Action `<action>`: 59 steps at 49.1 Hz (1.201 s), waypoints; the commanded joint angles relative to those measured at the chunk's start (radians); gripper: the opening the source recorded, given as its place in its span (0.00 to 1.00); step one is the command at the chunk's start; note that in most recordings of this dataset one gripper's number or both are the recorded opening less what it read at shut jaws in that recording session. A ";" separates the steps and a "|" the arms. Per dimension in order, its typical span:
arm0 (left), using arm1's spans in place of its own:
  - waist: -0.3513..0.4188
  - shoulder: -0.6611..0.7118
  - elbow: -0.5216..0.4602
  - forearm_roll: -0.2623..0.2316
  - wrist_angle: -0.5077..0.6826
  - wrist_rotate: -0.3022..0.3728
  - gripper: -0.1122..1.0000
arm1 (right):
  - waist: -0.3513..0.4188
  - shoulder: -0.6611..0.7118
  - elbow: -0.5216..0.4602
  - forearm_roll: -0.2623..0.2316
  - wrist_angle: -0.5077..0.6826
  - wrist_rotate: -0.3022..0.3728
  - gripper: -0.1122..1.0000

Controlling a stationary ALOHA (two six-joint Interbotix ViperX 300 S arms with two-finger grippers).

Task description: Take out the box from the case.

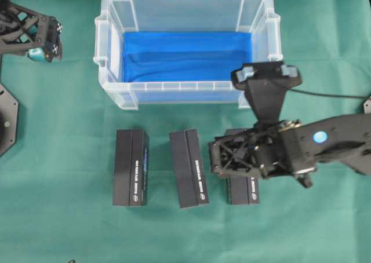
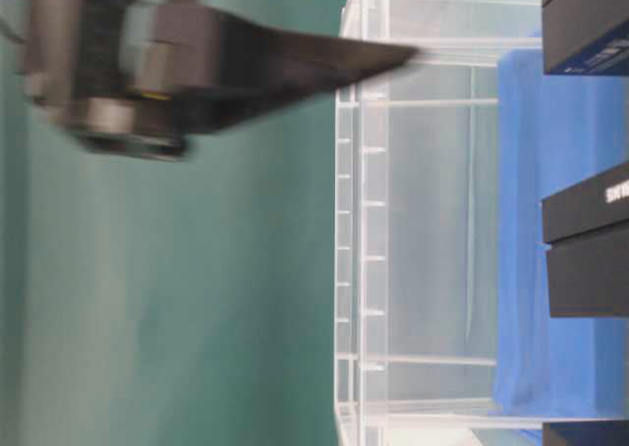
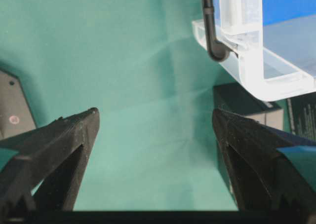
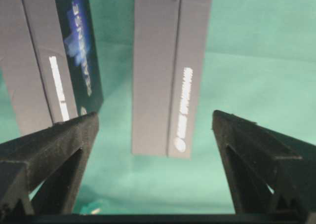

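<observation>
The case (image 1: 110, 37) holds only its blue cloth (image 1: 185, 54); three dark boxes (image 1: 188, 167) lie on the green worktop (image 1: 58, 159) before it. Right end effector (image 1: 219, 161) hangs spread over the rightmost, the left end effector (image 1: 55, 43) spread too.

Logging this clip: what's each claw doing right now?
Left claw: open, holding nothing, over bare green cloth.
Right claw: open, holding nothing, above the boxes on the table.

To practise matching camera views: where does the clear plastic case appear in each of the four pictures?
Overhead: the case sits top centre, behind three dark boxes.
Table-level: turned sideways, filling the middle and right.
Left wrist: only a corner, top right.
Right wrist: not in view.
Shared landmark: the blue cloth lining its bottom.
</observation>
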 commanded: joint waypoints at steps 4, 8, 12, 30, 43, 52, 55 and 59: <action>-0.002 -0.003 -0.011 0.003 -0.005 0.000 0.98 | 0.000 -0.048 -0.117 -0.005 0.112 -0.012 0.93; -0.002 -0.003 -0.011 0.003 -0.005 0.000 0.98 | -0.002 -0.046 -0.169 -0.005 0.152 -0.028 0.93; -0.002 -0.003 -0.011 0.003 -0.005 -0.002 0.98 | -0.002 -0.044 -0.212 -0.005 0.184 -0.038 0.93; -0.006 -0.003 -0.011 0.003 -0.005 -0.009 0.98 | -0.002 -0.040 -0.250 -0.026 0.235 -0.051 0.93; -0.012 -0.003 -0.011 0.002 0.000 -0.011 0.98 | 0.028 -0.138 -0.127 -0.020 0.295 -0.034 0.93; -0.014 -0.005 -0.011 0.002 0.006 -0.012 0.98 | 0.058 -0.267 0.005 -0.014 0.296 0.011 0.93; -0.014 -0.005 -0.011 0.002 0.009 -0.012 0.98 | 0.072 -0.305 0.043 -0.005 0.295 0.028 0.93; -0.015 -0.005 -0.011 0.000 0.009 -0.012 0.98 | 0.091 -0.351 0.084 0.011 0.296 0.054 0.93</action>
